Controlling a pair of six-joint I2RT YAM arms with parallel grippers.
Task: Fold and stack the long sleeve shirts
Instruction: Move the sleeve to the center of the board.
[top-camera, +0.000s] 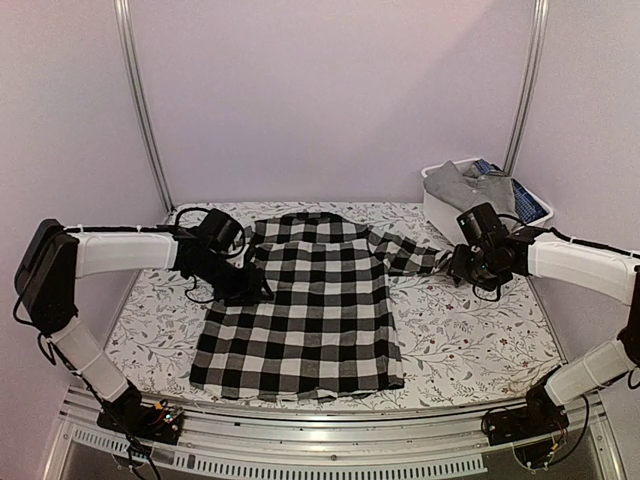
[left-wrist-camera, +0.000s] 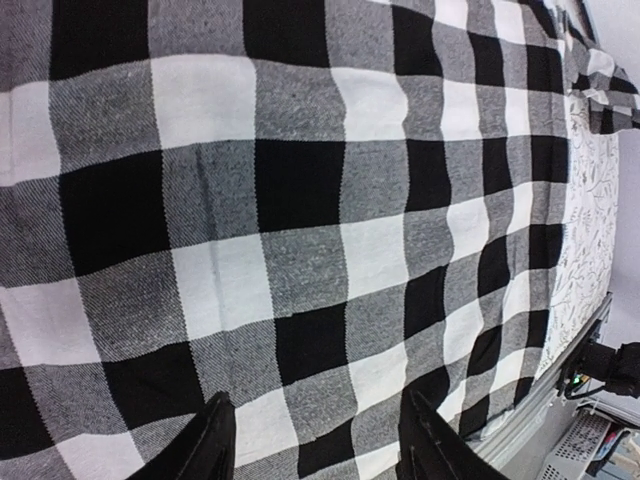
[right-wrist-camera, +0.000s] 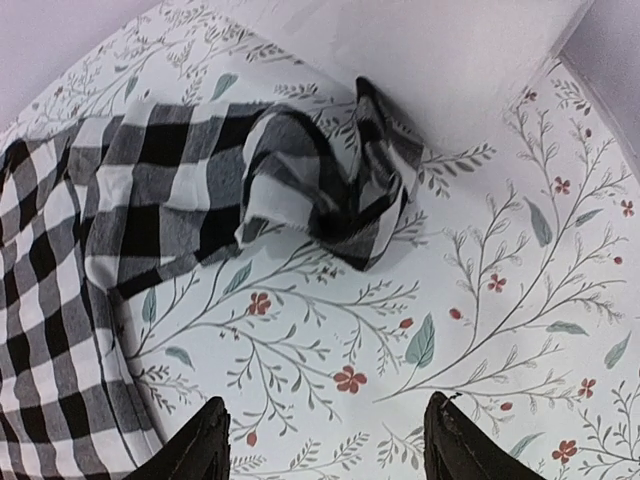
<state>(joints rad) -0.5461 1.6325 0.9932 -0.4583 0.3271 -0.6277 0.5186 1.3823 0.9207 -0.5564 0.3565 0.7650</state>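
1. Top external: checked shirt flat mid-table, sleeve bunched toward 2 o'clock.
2. Right gripper wide, empty, beside sleeve; left gripper apart, empty, at shirt's 9 o'clock edge.
3. Likely sleeve-fold step; next: grasp sleeve, lay inward.

The left gripper loses its tips against the dark squares of the checked shirt; the bin wall hides most of the clothes inside.
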